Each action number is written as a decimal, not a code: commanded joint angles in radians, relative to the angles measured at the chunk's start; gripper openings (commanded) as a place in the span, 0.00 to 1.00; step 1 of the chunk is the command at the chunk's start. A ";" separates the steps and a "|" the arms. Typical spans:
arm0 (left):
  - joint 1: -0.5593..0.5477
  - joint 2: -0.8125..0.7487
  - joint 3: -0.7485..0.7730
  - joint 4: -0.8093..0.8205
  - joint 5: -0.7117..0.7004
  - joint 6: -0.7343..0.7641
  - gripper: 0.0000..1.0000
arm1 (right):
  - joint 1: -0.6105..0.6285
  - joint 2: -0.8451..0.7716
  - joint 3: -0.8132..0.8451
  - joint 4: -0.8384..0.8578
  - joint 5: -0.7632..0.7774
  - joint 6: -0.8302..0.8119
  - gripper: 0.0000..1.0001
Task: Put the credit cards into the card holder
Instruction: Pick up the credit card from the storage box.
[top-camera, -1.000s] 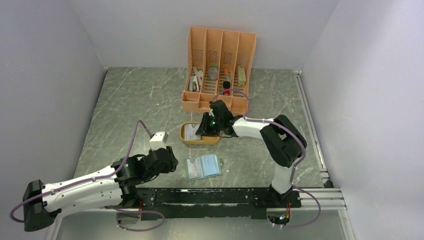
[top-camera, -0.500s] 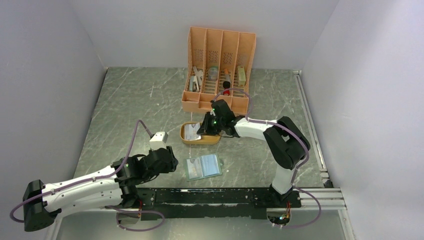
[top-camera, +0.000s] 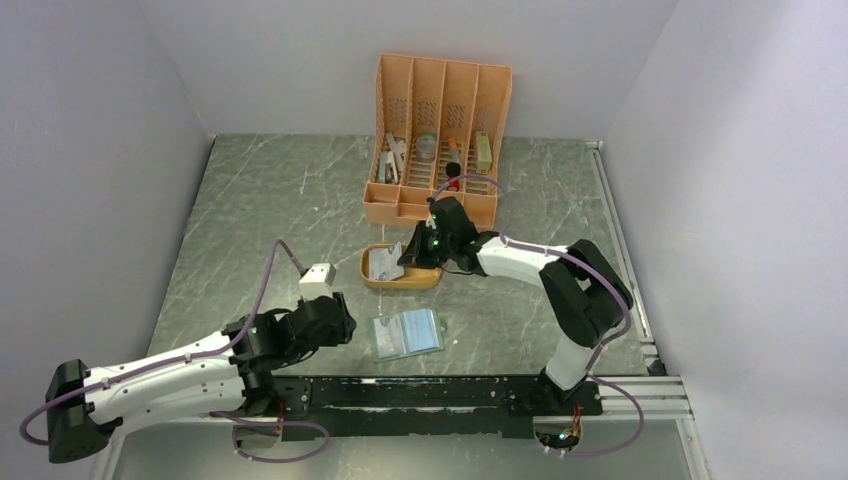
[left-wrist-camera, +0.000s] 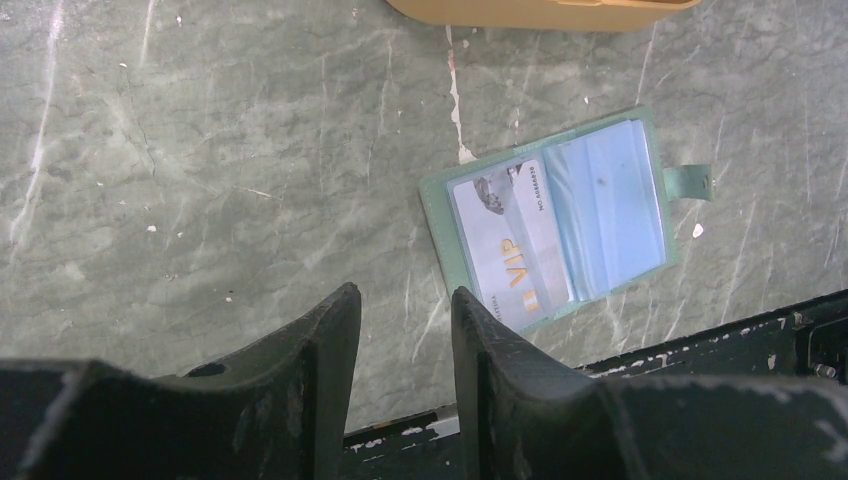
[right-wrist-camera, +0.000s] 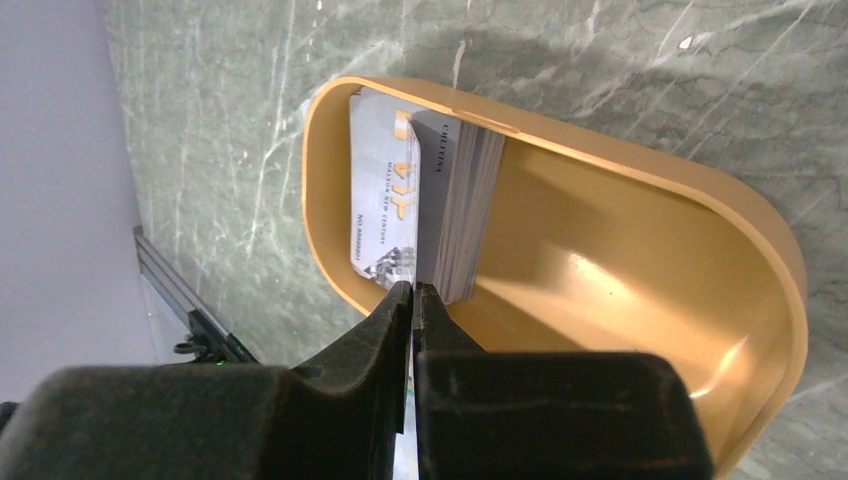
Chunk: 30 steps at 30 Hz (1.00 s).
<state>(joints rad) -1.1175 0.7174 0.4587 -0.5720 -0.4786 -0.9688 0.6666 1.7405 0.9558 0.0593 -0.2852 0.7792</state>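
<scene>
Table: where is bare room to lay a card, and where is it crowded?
Bare: the table's far-left part, between left wall and organizer; the patch right of the card holder. Crowded: organizer, oval tray and right gripper together at centre.

Right gripper (top-camera: 402, 261) sits in the orange tray (top-camera: 400, 287); credit cards (top-camera: 382, 264) lie inside. Card holder (top-camera: 407, 334) lies open nearer.

L arm (top-camera: 160, 370) lies low, stretched from its base at far left twd centre, wrist tipped down. L gripper (left-wrist-camera: 400, 300) hovers w/ jaws partly apart, nothing btwn them. R arm (top-camera: 510, 258) rises from its base, folds at a high elbow, forearm reaching fwd & left. R gripper (right-wrist-camera: 413, 290) points down, fingers nearly together, pinching the near edge of the front credit card (right-wrist-camera: 383, 190).
</scene>
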 joint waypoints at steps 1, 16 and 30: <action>-0.006 -0.002 0.016 0.007 -0.023 0.005 0.44 | -0.011 -0.047 -0.010 -0.015 -0.022 0.023 0.00; -0.006 -0.001 0.069 -0.022 -0.049 0.015 0.43 | -0.035 -0.172 -0.034 -0.020 -0.097 0.274 0.00; -0.005 -0.047 0.110 -0.081 -0.083 -0.001 0.43 | -0.070 -0.266 0.047 -0.306 -0.060 0.570 0.00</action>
<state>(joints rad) -1.1175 0.6842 0.5377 -0.6235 -0.5312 -0.9649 0.5987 1.5116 0.9840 -0.1715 -0.3511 1.2968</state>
